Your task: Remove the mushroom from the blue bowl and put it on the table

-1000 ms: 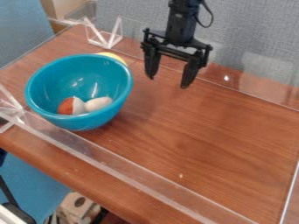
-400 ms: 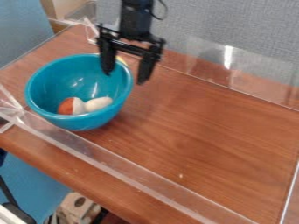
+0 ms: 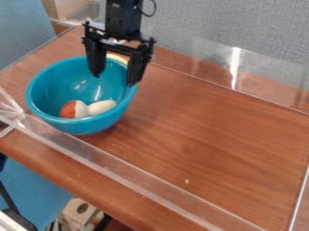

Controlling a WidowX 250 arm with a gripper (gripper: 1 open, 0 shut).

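Observation:
The blue bowl (image 3: 51,79) stands on the table (image 3: 205,126) at the left. The mushroom (image 3: 79,108) lies inside it near the front wall, its reddish cap to the left and its cream stem to the right. My gripper (image 3: 117,72) hangs open over the bowl's far right rim, its black fingers (image 3: 94,67) pointing down and spread wide. Nothing is between them. The fingertips are above and behind the mushroom, apart from it.
Low clear acrylic walls (image 3: 145,180) edge the tabletop on all sides. A yellowish object (image 3: 117,58) shows behind the bowl, partly hidden by the gripper. Bare wood stretches to the right of the bowl.
The open gripper has travelled left across the table, from right of the bowl to over the bowl's far right rim. The bowl and mushroom have not moved.

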